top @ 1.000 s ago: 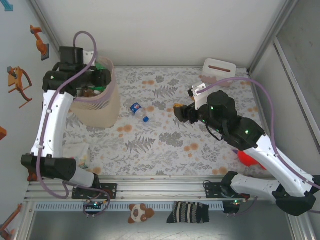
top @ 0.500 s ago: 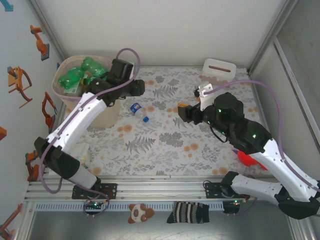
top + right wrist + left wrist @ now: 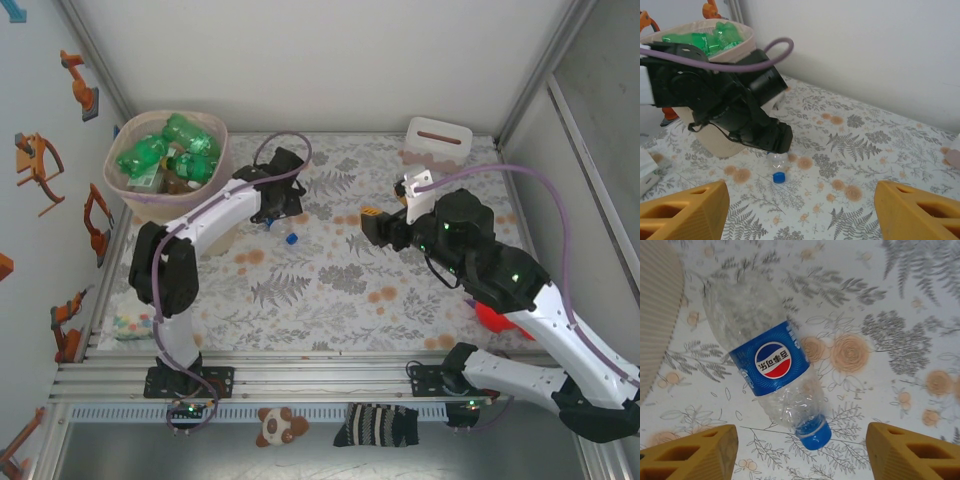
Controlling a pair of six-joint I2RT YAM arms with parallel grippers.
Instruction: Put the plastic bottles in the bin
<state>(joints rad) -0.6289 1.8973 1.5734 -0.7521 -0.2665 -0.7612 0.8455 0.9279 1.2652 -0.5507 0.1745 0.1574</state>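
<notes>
Top external: left pincer [image 3: 281, 214] moved over bottle [image 3: 288, 235].

The left arm [image 3: 210, 212] stretches forward, left gripper [image 3: 799, 452] aimed down, jaws wide; right gripper [image 3: 800, 212] likewise spread.

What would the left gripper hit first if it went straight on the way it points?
Probably the clear blue-label bottle on the table, right ahead of the open left gripper.

Bare bench [image 3: 330, 290] lies open from the bottle [image 3: 775, 370] toward the near and right edges. The bin [image 3: 150, 207] stands close beside it at the far-left corner, and the white box [image 3: 438, 135] near the far-right corner.
</notes>
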